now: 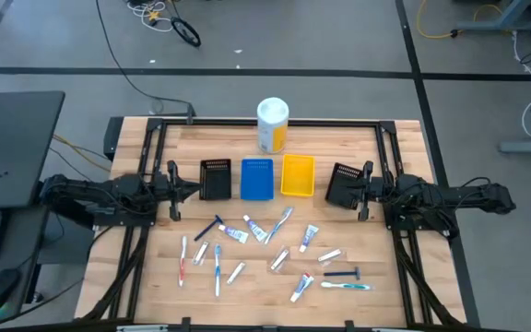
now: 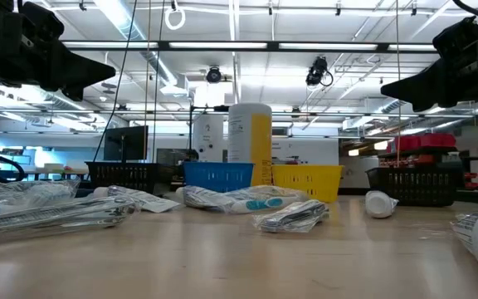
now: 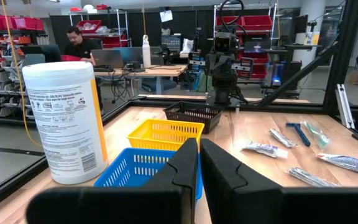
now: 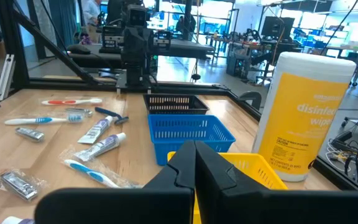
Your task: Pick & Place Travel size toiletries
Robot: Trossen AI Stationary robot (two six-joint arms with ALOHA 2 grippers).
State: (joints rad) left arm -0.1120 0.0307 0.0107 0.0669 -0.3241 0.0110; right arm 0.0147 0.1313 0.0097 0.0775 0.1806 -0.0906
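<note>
The travel size toiletries lie loose on the near half of the wooden table. Among them are small tubes (image 1: 236, 233), a red toothbrush (image 1: 183, 258), a blue toothbrush (image 1: 218, 267), a teal toothbrush (image 1: 348, 286) and dark blue razors (image 1: 208, 228) (image 1: 342, 273). My left gripper (image 1: 190, 188) hangs level at the table's left, beside the left black bin (image 1: 215, 178). Its fingers (image 3: 188, 165) are shut and empty. My right gripper (image 1: 348, 192) hangs level at the table's right, over the right black bin (image 1: 342, 184). It is also shut and empty, as the right wrist view shows (image 4: 194, 165).
A blue bin (image 1: 257, 178) and a yellow bin (image 1: 298, 175) stand between the two black bins in a row across the table's middle. A big white-and-yellow canister (image 1: 273, 124) stands at the far edge. A black frame (image 1: 247, 122) runs around the table. A person (image 3: 76, 43) sits in the room behind.
</note>
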